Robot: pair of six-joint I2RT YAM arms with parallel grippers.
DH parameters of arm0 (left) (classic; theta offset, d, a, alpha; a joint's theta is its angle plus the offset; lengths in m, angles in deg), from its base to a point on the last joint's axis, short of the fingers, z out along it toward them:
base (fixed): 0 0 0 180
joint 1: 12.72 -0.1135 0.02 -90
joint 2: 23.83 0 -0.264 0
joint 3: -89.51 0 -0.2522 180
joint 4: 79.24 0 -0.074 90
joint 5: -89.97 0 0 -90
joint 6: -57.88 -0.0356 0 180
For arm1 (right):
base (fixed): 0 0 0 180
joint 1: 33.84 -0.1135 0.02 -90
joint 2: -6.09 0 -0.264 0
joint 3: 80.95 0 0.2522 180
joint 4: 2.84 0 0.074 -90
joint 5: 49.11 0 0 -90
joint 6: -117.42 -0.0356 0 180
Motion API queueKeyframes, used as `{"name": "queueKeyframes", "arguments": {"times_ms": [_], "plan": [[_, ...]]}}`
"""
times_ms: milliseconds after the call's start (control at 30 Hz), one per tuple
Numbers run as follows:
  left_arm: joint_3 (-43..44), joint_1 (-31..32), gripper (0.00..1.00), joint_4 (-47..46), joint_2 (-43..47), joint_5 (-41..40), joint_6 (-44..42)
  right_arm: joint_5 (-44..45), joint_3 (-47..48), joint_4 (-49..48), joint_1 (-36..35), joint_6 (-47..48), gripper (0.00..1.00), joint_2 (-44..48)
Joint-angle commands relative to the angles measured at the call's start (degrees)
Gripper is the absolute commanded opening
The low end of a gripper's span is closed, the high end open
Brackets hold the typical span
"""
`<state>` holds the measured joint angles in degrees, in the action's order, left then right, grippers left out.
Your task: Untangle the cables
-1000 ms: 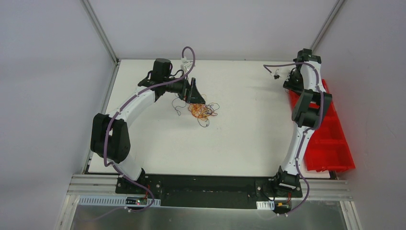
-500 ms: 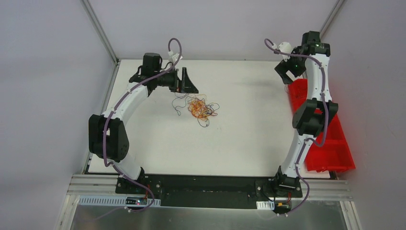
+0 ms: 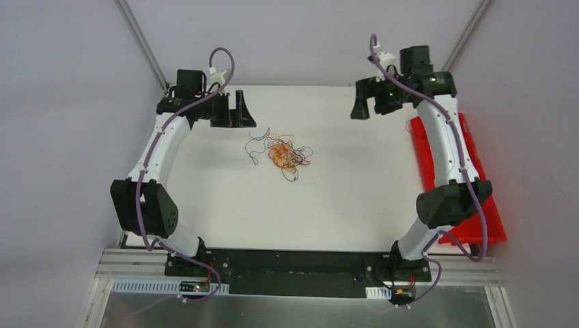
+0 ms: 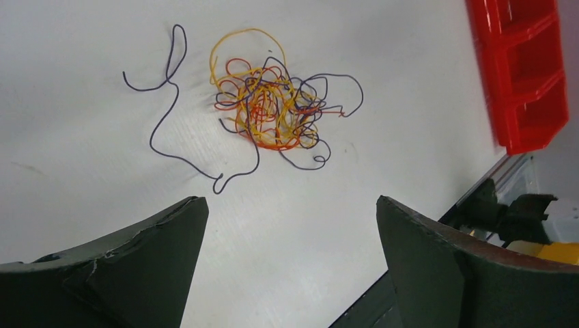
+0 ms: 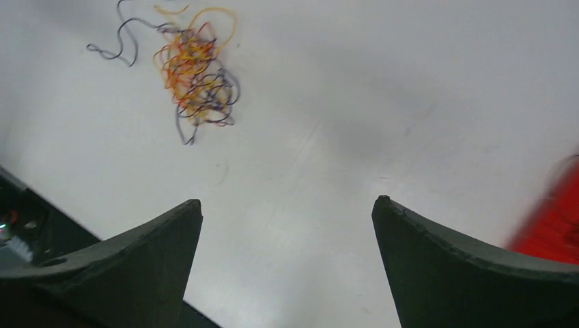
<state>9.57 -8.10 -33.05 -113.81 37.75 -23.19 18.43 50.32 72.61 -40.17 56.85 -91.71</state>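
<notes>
Up top: cables balled together on the white table, a touch toward 11 o'clock from its middle. Orange, yellow and red knotted tight at the core, dark purple loops springing out round the edge. At 9 o'clock of the ball, one loose dark purple strand, snaking away across the table, its lower end curling back toward the tangle.

Left fingers spread wide, gripping nothing, hovering at 10 o'clock from the ball and well apart from it. Right fingers just as wide, holding nothing either, hanging out at 2 o'clock, again well apart. From both wrist cameras, the same story: dark fingers low in view, tangle lying beyond them, touching neither pair.

Over on the 3 o'clock edge of the table, a red bin, partly hidden behind the right arm. Split by dividers into compartments, seen best from the left wrist. Contents impossible to tell from these angles.
</notes>
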Motion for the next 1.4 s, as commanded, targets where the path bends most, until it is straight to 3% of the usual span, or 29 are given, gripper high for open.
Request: {"name": "queueKeyframes", "arguments": {"times_ms": [0, 200, 533, 600, 667, 733, 867, 1033, 1200, 1300, 1367], "plan": [[-3.2, 2.3, 0.99, 5.9, 0.7, 3.5, -11.3, -5.3, -12.7, -6.0, -6.9, -15.4, 0.99, -1.9], [-1.4, 10.1, 0.97, 5.7, -6.9, -5.2, -19.8, -3.0, -24.9, -20.6, -16.1, -18.9, 0.98, -6.3], [4.3, 12.4, 0.70, 4.2, -20.0, -16.3, -18.5, 6.0, -20.5, -33.4, -23.5, -28.7, 0.98, -20.1], [3.7, 12.4, 0.59, 4.1, -19.9, -18.0, -18.4, 6.9, -20.1, -34.8, -24.8, -29.3, 0.96, -21.9], [2.9, 11.9, 0.39, 4.2, -18.5, -17.9, -17.9, 7.8, -19.6, -34.9, -25.8, -31.0, 0.90, -23.8], [2.7, 10.5, 0.00, 4.9, -15.6, -14.9, -16.2, 8.7, -19.9, -35.0, -26.7, -31.0, 0.84, -25.0], [4.4, 7.2, 0.00, 6.6, -6.1, -3.1, -10.3, 11.9, -23.4, -36.3, -27.7, -29.9, 0.68, -24.8], [10.4, 6.1, 0.00, 6.5, 6.8, 0.4, -10.1, 15.6, -25.8, -36.2, -29.1, -25.3, 0.48, -24.3], [24.0, 3.8, 0.00, 6.4, 8.8, 1.6, -7.7, 16.9, -27.5, -34.5, -29.1, -23.6, 0.37, -23.9], [33.6, 3.3, 0.00, 5.8, 7.1, 0.8, -5.4, 17.0, -29.2, -33.6, -29.1, -22.6, 0.23, -23.2], [41.1, 3.2, 0.00, 5.0, 5.4, -0.1, -4.1, 16.8, -30.1, -32.7, -29.1, -22.2, 0.20, -22.9]]}}
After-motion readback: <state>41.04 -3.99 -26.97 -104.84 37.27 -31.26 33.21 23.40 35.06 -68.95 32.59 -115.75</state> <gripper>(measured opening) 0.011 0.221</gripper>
